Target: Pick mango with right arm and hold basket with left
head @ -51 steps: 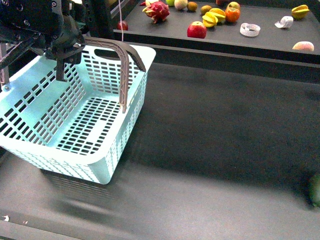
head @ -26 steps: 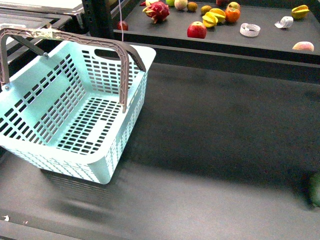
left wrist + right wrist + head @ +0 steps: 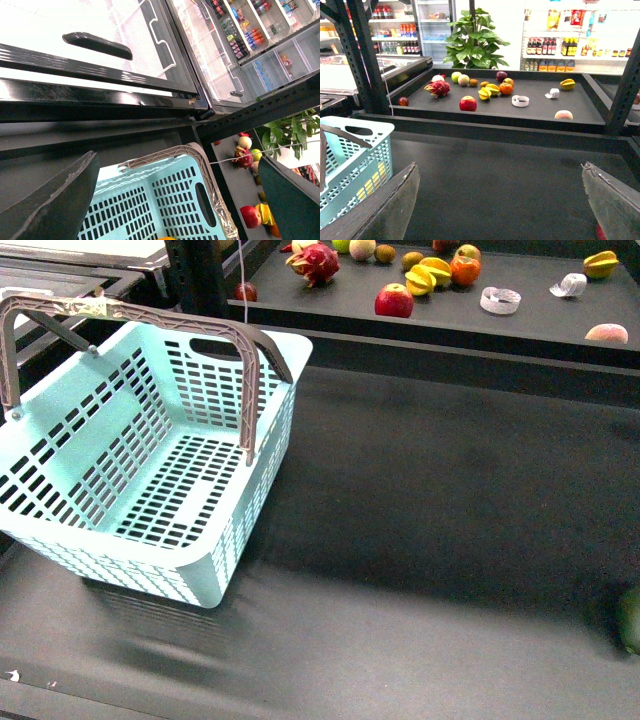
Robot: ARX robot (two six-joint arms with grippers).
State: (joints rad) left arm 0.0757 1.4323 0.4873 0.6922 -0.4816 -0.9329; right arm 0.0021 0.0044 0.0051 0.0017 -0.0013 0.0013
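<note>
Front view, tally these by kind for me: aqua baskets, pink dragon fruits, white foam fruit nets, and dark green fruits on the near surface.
Aqua baskets: 1
Pink dragon fruits: 1
White foam nets: 2
Dark green fruits: 1
Total: 5

Front view: showed no part of either arm.
Left hand [image 3: 165, 210]: two wedge-shaped fingers [image 3: 47, 202] were all that showed; the one was dark grey with a rough, scuffed, matte face and a pale worn edge, the other darker and smoother.
Right hand [image 3: 502, 205]: two wedge fingers [image 3: 380, 207] of like make, grey and scratched, edges chipped pale, tips narrowing.
Cables, screws, markings: none could be made out.
</note>
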